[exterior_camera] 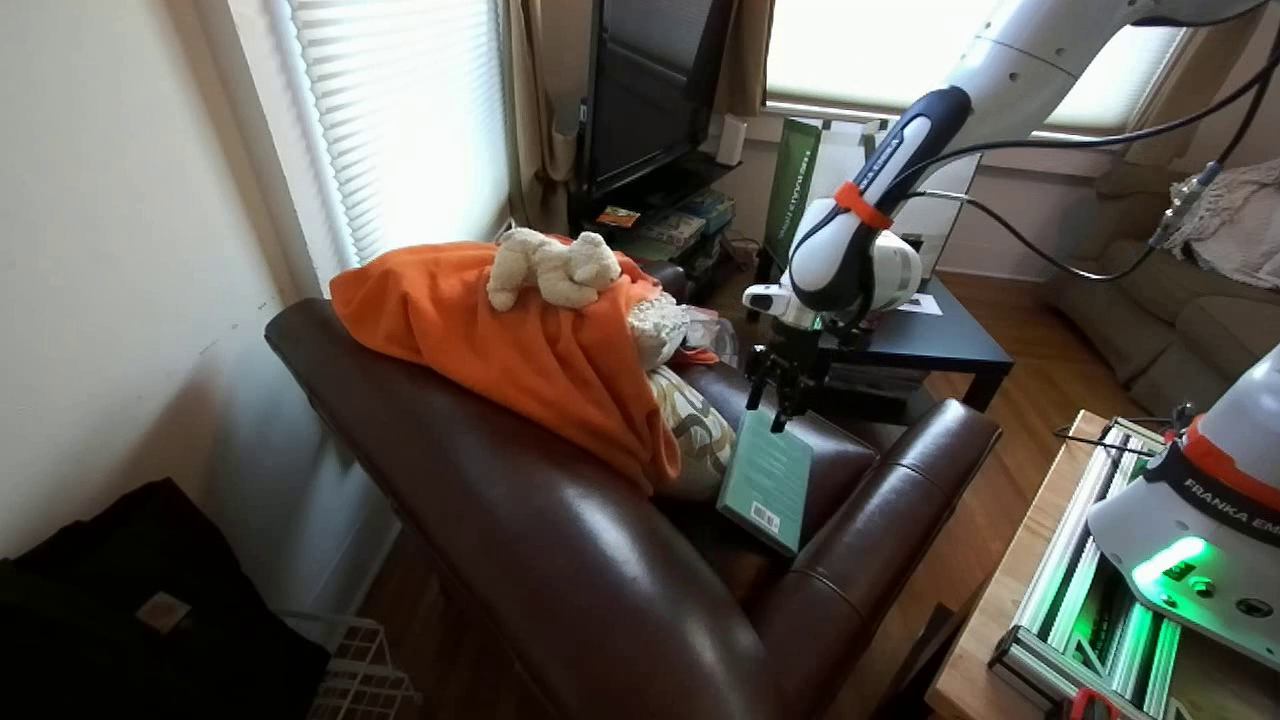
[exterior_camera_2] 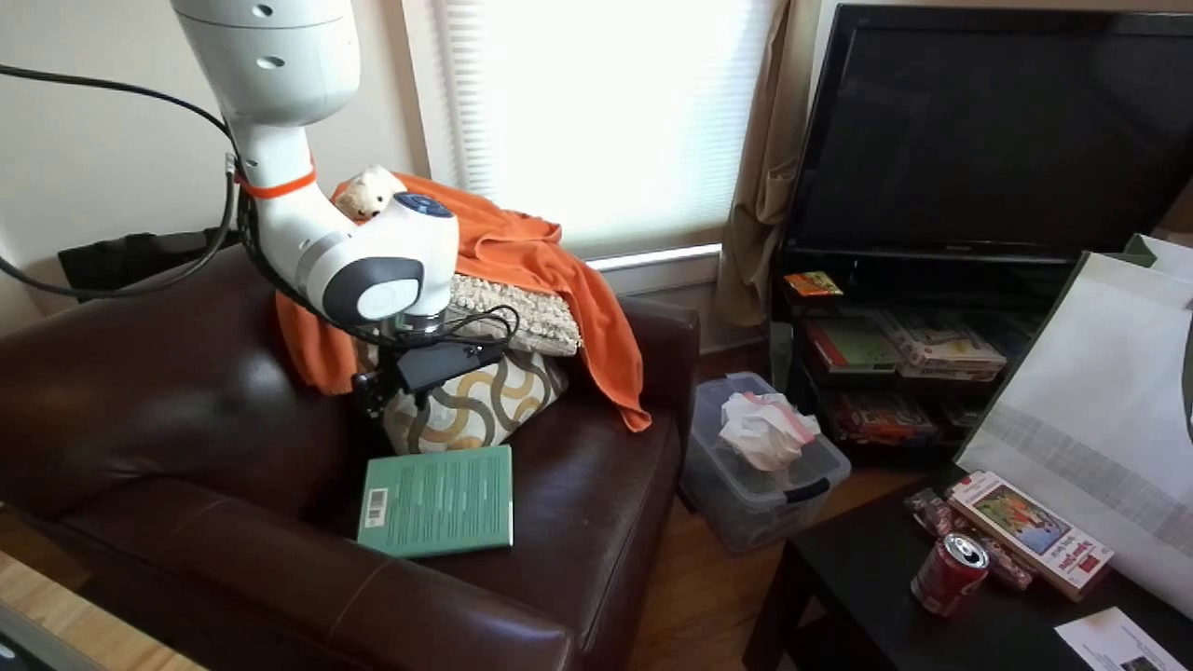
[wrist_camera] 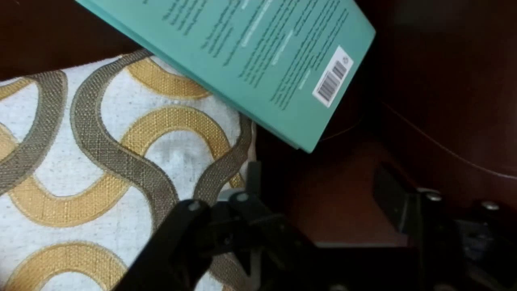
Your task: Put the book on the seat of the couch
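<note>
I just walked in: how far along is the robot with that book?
Looks done: the book lies on the seat. In hand: nothing; the end effector is open and empty, clear of the book. Left: probably just backing off, as it hangs near the patterned pillow.

The seat of the couch (exterior_camera_2: 587,503) looks like smooth, glossy leather; the book (exterior_camera_2: 438,503) has a smooth, matt cover. In an exterior view, seen from the book, the pillow (exterior_camera_2: 477,405) at one o'clock is of woven cloth, and the bin (exterior_camera_2: 741,508) at three o'clock is of clear plastic.
</note>
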